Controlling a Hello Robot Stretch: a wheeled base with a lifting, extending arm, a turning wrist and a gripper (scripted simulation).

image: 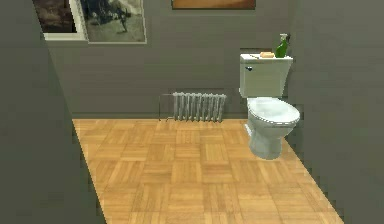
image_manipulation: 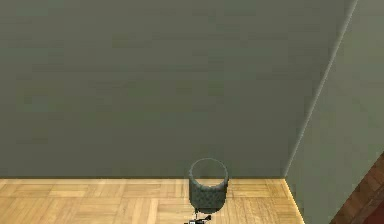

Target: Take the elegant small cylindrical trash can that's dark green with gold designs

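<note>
A small dark green cylindrical trash can (image_manipulation: 208,184) with an open top stands on the wood floor close to the grey wall, in the arm side view's lower middle. Just below it, at the bottom edge, small dark parts of the gripper (image_manipulation: 203,216) poke into the picture. The can stands right behind them, so I cannot tell whether the gripper holds anything.
In the forward view a white toilet (image: 270,118) stands at the right, with a green bottle (image: 283,45) on its tank. A grey radiator (image: 198,106) sits against the far wall under framed pictures (image: 95,20). A dark wall (image: 35,120) closes the left. Parquet floor (image: 190,175) lies between.
</note>
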